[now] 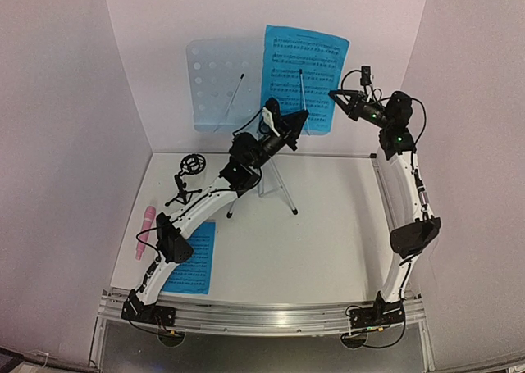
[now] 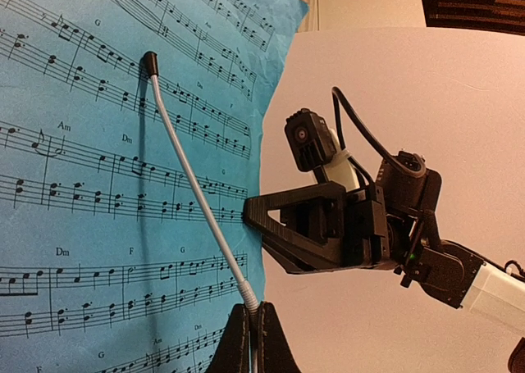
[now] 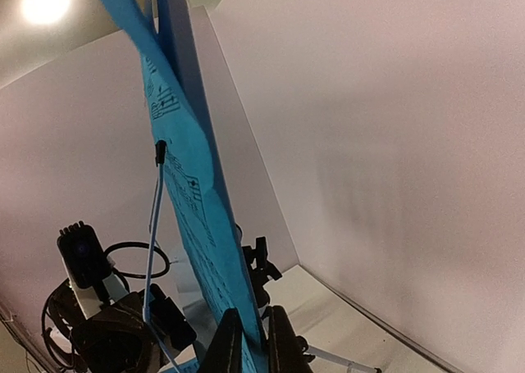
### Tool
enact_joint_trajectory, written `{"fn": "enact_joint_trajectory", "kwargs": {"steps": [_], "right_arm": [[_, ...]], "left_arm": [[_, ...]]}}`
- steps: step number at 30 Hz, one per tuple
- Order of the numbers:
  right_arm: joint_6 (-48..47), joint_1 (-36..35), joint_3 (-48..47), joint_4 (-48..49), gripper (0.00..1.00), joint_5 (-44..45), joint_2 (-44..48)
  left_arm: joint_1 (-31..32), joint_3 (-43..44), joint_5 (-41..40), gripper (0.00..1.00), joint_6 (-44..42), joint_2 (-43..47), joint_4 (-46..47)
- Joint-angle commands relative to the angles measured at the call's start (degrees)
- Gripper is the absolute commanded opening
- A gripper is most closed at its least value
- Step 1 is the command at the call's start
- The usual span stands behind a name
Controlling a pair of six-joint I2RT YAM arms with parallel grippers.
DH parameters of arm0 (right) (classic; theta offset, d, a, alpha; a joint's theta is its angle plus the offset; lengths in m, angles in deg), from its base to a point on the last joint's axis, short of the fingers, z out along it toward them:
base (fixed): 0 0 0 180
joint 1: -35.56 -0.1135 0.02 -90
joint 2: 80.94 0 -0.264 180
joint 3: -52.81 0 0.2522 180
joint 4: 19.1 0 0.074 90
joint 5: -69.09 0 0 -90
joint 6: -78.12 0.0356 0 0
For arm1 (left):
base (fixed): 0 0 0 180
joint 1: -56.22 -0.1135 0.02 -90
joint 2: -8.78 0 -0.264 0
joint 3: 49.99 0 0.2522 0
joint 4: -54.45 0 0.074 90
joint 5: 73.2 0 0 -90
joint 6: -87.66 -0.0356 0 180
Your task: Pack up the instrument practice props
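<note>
The pale perforated music stand point(image 1: 215, 82) rises on its silver tripod point(image 1: 283, 188) at the back. A blue sheet-music page point(image 1: 303, 74) leans on its right half, behind a thin wire page holder point(image 2: 193, 176). My left gripper point(image 2: 254, 328) is shut on the base of that wire. My right gripper point(image 3: 250, 340) is shut on the page's point(image 3: 184, 168) right edge, as the left wrist view also shows at its fingertips point(image 2: 256, 211). A second blue page point(image 1: 193, 258) lies flat on the table, partly under the left arm. The pink microphone point(image 1: 146, 229) lies at the left, beside the black tripod mic stand point(image 1: 189, 176).
White walls enclose the table on the left, back and right. The stand's tripod legs spread across the middle of the table. Both arm bases sit on the metal rail point(image 1: 262, 316) at the near edge.
</note>
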Motion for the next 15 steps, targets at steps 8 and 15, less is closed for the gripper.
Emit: {"fn": "enact_joint_trajectory", "kwargs": {"steps": [8,15], "right_arm": [[-1.50,-0.19,3.19,-0.36,0.18,3.43,5.11],[-2.17,-0.21,4.93,-0.36,0.16,4.22,6.48]], "left_arm": [[0.78,-0.68,0.26,0.00,-1.15,3.61,0.68],[0.78,-0.82,-0.18,0.00,-1.15,3.64,0.66]]}}
